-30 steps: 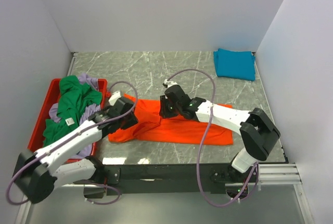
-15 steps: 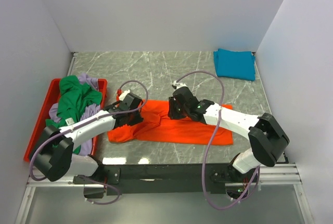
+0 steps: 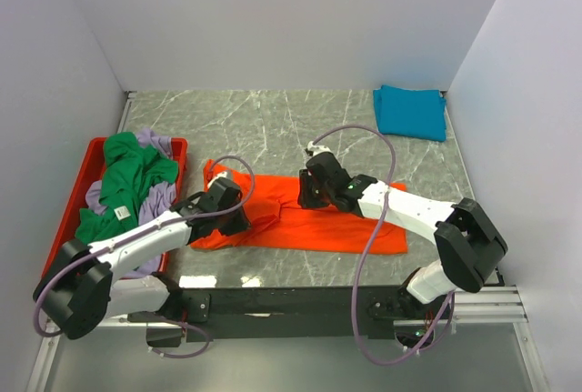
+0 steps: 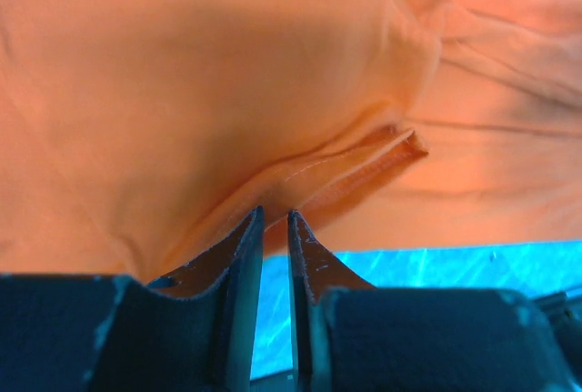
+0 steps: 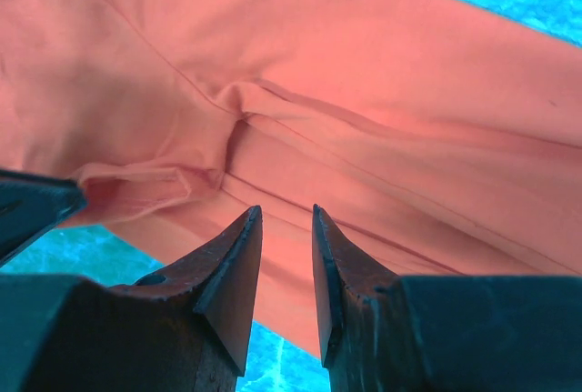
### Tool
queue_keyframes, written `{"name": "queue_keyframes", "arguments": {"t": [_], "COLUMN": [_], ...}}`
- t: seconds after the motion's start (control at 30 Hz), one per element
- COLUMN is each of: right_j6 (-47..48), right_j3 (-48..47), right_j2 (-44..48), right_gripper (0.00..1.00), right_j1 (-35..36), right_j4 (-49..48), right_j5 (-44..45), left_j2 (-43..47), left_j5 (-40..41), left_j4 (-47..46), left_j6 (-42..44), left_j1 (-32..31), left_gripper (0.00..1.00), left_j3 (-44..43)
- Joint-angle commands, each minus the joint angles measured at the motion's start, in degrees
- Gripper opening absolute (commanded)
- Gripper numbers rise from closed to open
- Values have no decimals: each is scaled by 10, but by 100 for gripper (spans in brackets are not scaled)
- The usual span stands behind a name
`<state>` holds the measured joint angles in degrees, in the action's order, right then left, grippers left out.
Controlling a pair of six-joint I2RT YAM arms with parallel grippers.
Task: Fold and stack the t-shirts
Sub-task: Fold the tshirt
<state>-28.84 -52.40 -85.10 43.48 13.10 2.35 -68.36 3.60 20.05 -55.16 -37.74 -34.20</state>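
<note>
The bright orange t-shirt (image 3: 318,228) lies spread on the marble table, wrinkled at its left end. My left gripper (image 3: 235,215) sits at the shirt's left part. In the left wrist view its jaws (image 4: 275,212) stand almost together, pinching a raised fold of orange cloth (image 4: 346,169). My right gripper (image 3: 306,197) hovers low over the shirt's upper middle edge. In the right wrist view its jaws (image 5: 286,208) stand apart over the cloth (image 5: 382,119), holding nothing. A folded teal-blue t-shirt (image 3: 411,112) lies at the far right corner.
A red tray (image 3: 91,151) at the left holds a heaped green t-shirt (image 3: 127,178) and a lavender one (image 3: 159,199). White walls close the table on three sides. Cables loop over both arms.
My left gripper has come down at the shirt's left part. The right gripper has edged slightly right.
</note>
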Motion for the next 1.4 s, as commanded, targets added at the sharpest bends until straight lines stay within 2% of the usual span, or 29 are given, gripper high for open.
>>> {"name": "queue_keyframes", "arguments": {"t": [0.0,0.53,0.63,0.77,1.03,1.37], "right_j6": [5,5,5,6,12,-5], "right_j3": [9,20,21,21,20,44], "right_j2": [27,37,39,41,33,-16], "right_gripper": [36,36,36,36,36,36], "right_j1": [-7,-24,-26,-38,-125,-208], "right_j4": [-14,-9,-7,0,16,28], "right_j5": [7,12,13,23,10,28], "left_j2": [31,70,73,26,-60,-64], "left_j5": [-22,-82,-56,2,0,7], "left_j4": [-10,-15,4,24,-33,-37], "left_j6": [2,29,19,-8,-44,-75], "left_j1": [-5,-10,-10,-9,-4,15], "left_gripper": [22,22,22,19,11,14], "left_j3": [9,4,-7,-29,-11,22]}}
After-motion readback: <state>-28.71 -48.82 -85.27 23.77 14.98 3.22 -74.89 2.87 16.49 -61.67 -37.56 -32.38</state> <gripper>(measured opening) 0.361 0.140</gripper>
